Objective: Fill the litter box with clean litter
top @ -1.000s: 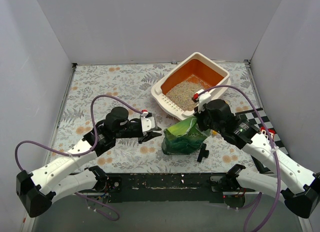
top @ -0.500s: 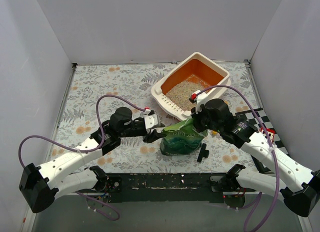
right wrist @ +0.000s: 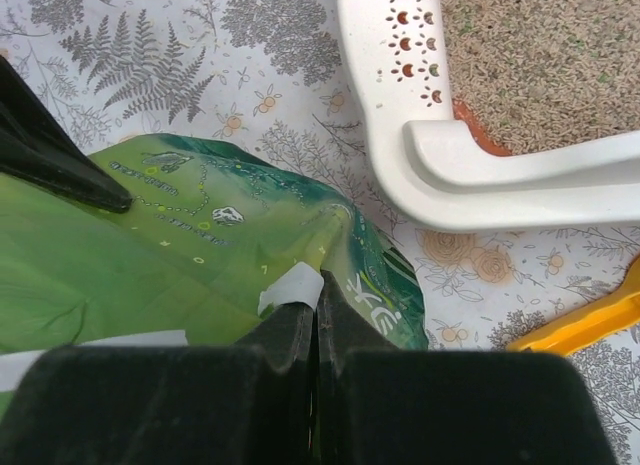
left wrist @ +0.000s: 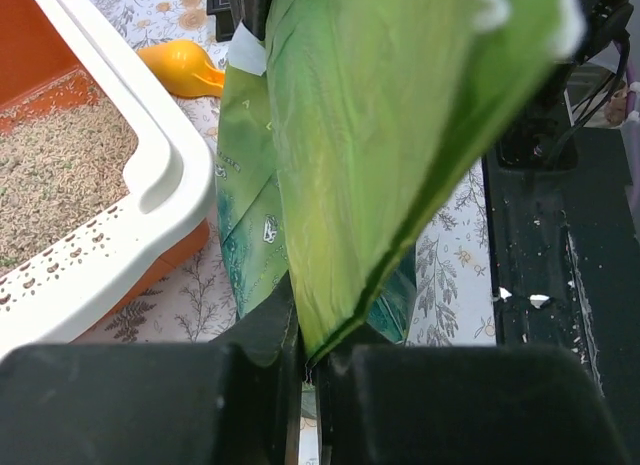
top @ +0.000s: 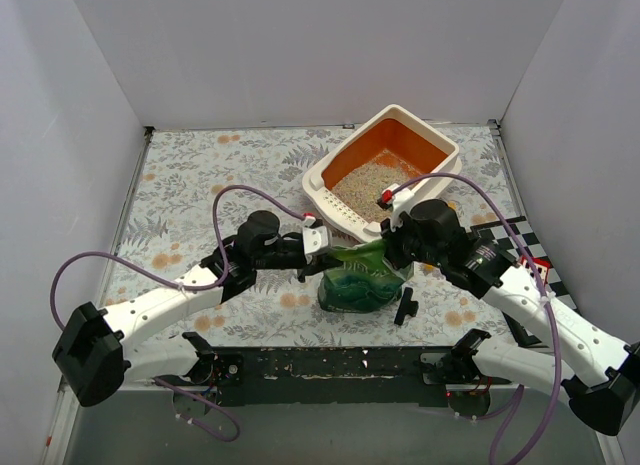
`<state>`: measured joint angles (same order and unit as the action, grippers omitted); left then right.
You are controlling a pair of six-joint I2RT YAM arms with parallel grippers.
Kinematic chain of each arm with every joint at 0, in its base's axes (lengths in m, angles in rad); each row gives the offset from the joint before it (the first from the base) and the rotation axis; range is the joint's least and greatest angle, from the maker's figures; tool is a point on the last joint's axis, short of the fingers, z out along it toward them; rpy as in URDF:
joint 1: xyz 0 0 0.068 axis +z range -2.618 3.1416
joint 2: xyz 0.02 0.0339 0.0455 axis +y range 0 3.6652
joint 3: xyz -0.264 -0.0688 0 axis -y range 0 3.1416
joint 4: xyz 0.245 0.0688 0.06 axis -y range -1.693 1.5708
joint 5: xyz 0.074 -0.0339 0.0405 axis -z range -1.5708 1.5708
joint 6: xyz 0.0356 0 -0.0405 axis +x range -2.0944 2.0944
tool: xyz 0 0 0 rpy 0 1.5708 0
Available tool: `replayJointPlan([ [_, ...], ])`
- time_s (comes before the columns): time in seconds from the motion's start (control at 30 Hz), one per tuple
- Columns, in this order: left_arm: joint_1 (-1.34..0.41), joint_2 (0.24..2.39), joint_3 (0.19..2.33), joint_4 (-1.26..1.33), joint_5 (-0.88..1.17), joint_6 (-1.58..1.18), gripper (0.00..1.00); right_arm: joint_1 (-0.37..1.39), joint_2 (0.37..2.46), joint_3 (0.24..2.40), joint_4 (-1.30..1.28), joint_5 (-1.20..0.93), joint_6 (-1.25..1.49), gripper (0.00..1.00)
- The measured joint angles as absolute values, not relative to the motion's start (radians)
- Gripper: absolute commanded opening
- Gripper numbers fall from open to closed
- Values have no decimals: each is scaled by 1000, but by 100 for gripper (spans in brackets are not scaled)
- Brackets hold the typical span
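The litter box [top: 322, 190], cream-white outside and orange inside, stands at the back right with its slotted edge toward me; it also shows in the left wrist view [left wrist: 165, 175] and the right wrist view [right wrist: 400, 115]. Beige clean litter [top: 368, 188] lies in it. The glossy green bag [top: 362, 275] stands on the floral mat just in front of the box. My left gripper [top: 322, 255] is shut on the bag's left top edge [left wrist: 340, 185]. My right gripper [top: 395, 243] is shut on its right top corner [right wrist: 200, 255].
A yellow scoop [left wrist: 185, 70] lies on the mat right of the bag, beside the box [right wrist: 575, 325]. A small black part [top: 405, 308] lies by the near edge. A checkered board [top: 535, 250] lies at the right. White walls enclose the mat.
My left gripper has moved right across the mat to the bag and has closed on its left top edge. The right gripper has kept its hold; the bag shifted slightly left.
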<state>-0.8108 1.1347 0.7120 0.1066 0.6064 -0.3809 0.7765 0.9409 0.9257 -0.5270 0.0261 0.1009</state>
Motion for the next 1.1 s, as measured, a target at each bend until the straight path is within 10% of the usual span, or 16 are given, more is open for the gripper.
replayJointPlan([
  [0.83,-501,985,633,22,771,-378,0,1076,1090,991,-469,131,229,1],
  [1.1,-501,883,551,62,771,-454,0,1076,1134,1110,-544,144,210,44],
])
